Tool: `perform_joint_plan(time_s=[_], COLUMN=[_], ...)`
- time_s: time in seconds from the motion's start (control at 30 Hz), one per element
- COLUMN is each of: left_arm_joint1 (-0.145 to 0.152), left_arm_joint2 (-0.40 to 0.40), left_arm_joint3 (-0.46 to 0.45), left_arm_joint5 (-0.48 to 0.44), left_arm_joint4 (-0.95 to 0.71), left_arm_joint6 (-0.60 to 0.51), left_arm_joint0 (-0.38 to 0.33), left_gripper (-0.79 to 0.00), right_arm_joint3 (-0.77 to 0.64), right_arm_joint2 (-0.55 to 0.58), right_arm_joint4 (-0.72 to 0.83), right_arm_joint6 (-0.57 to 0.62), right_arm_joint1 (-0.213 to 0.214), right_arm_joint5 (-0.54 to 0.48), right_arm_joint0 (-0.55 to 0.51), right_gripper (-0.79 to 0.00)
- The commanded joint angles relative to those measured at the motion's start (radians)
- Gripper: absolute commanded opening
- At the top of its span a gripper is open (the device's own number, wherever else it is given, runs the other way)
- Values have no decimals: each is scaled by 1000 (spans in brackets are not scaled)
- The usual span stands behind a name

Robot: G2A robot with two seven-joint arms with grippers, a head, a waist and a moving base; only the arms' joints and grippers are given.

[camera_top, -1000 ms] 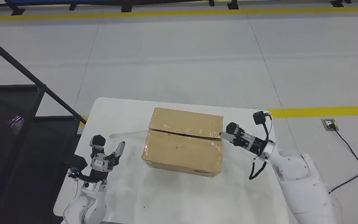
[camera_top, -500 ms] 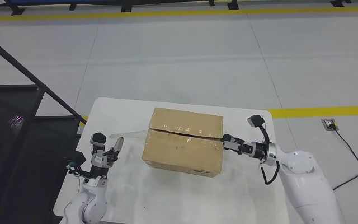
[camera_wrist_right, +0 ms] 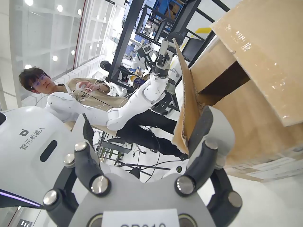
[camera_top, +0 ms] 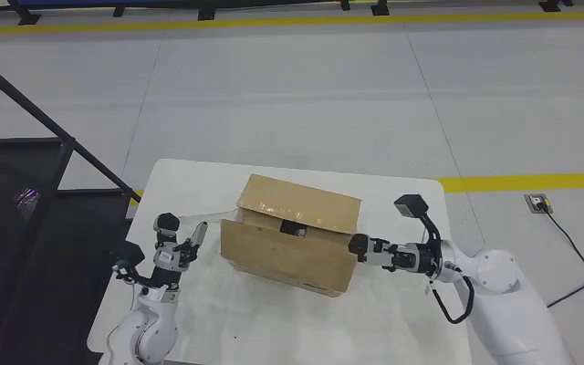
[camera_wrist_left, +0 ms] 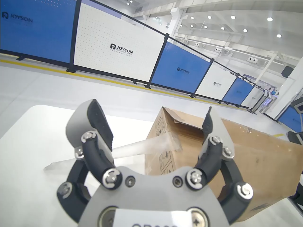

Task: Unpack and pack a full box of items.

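Cardboard box [camera_top: 290, 245] sits in the middle of the white tabletop [camera_top: 196, 182], its top flaps parted over a dark gap. My right claw [camera_top: 358, 246] is at its right end, fingers spread, with a loose side flap [camera_wrist_right: 187, 100] standing between them and touching one finger. My left claw [camera_wrist_left: 151, 112] hangs near the box's left end, fingers wide apart, gripping nothing. A clear tape strip [camera_wrist_left: 146, 146] trails from that corner down to the tabletop.
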Motion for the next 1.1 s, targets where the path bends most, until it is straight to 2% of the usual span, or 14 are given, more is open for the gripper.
perform_joint_plan(time_s=[0.0, 0.27, 0.57, 0.7, 0.87, 0.97, 1.07], left_arm_joint1=[-1, 7, 36, 47, 60, 65, 66], left_arm_joint2=[2, -26, -73, -89, -97, -95, -86], left_arm_joint3=[9, 21, 7, 8, 13, 12, 8], left_arm_joint5=[5, -28, -250, -340, -396, -395, -401], left_arm_joint4=[5, 46, 157, 187, 259, 294, 300], left_arm_joint6=[-3, -48, -139, -176, -233, -243, -243], left_arm_joint0=[-5, -5, 33, 48, 58, 63, 67], left_gripper=[0, 0, 0, 0, 0, 0, 0], right_arm_joint3=[-8, -98, -205, -227, -223, -207, -164], right_arm_joint2=[-19, -123, -297, -401, -544, -610, -643], right_arm_joint4=[10, 20, -31, -102, -165, -138, -26], right_arm_joint6=[-4, 6, -13, -61, -155, -228, -296], right_arm_joint1=[13, 74, 163, 208, 265, 293, 311], right_arm_joint5=[-4, 6, -13, -61, -155, -229, -296], right_arm_joint0=[-1, 7, 44, 76, 141, 186, 219], right_gripper=[0, 0, 0, 0, 0, 0, 0])
